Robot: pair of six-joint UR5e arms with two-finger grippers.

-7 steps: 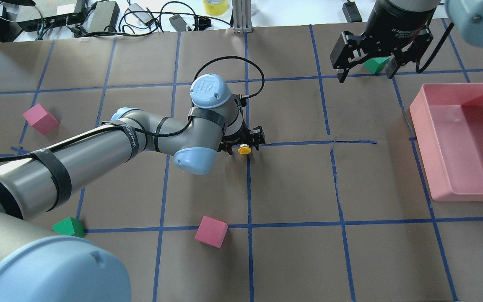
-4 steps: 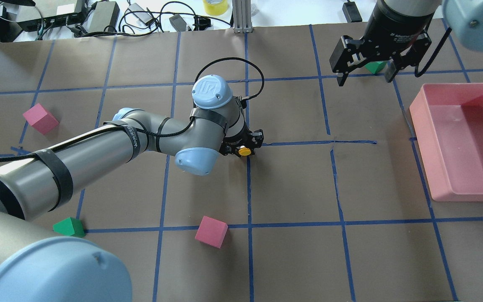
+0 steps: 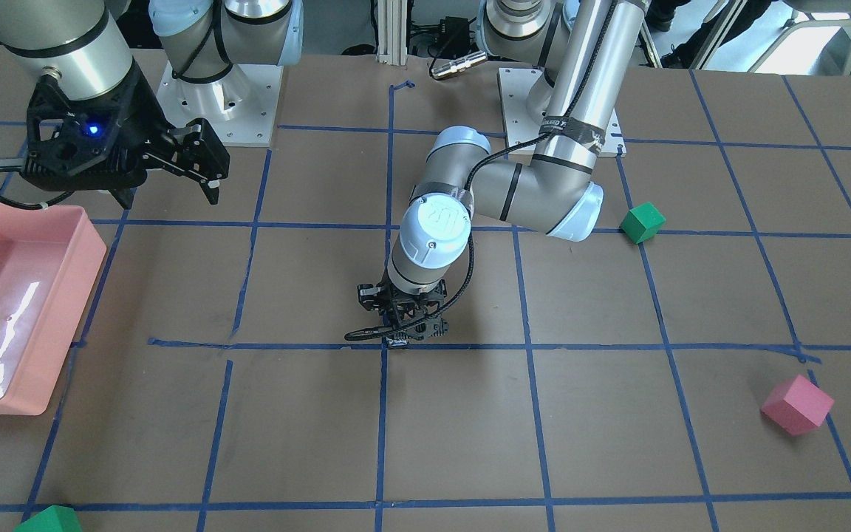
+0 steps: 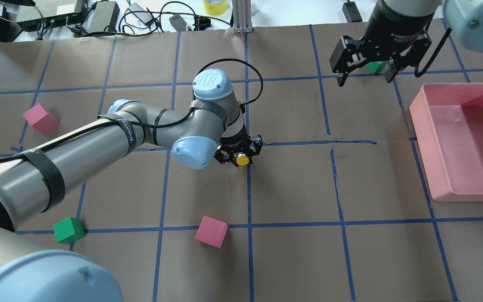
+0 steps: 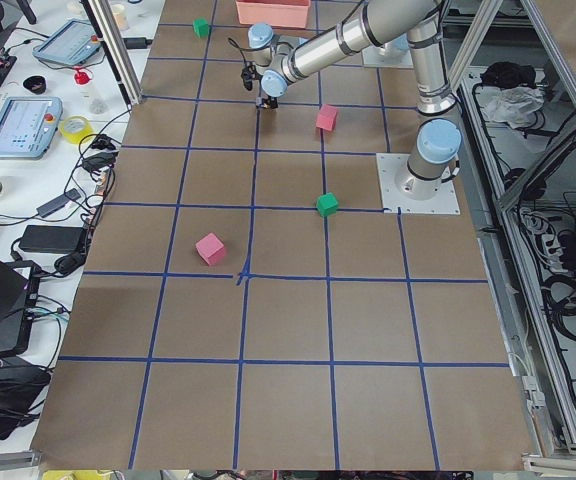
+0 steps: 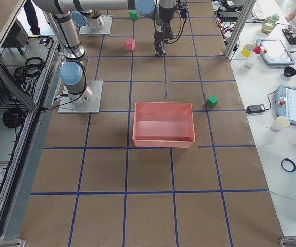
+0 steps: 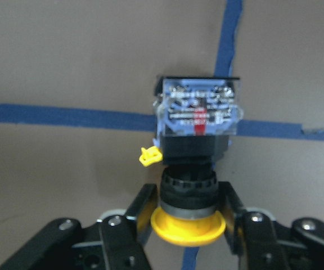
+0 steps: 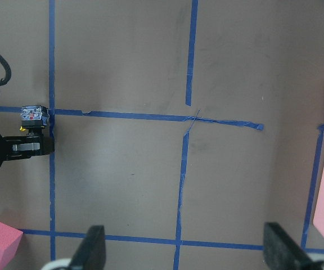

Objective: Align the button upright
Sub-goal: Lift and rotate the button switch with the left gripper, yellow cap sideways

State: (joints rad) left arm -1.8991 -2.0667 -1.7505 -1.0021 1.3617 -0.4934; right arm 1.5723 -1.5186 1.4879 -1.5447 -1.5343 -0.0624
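The button [image 4: 242,159] has a yellow cap, a black body and a grey contact block. My left gripper [image 4: 238,152] is shut on its black body just under the cap, near the table's middle at a blue tape crossing. In the left wrist view the cap [image 7: 188,226] sits between the fingers [image 7: 144,209] and the block [image 7: 198,112] points away, over the tape. In the front view the gripper [image 3: 400,329] is low over the table. I cannot tell whether the block touches the table. My right gripper [image 4: 365,67] is open and empty, high at the far right.
A pink tray [image 4: 418,115] stands at the right edge. Pink cubes lie at the left [image 4: 40,118] and front centre [image 4: 211,231]. One green cube [image 4: 68,230] is front left, another [image 4: 376,66] lies at the far right. Cables lie beyond the far edge.
My left wrist has turned and shifted slightly toward the robot, carrying the button; the yellow cap now sits a little nearer. The right gripper stays open.
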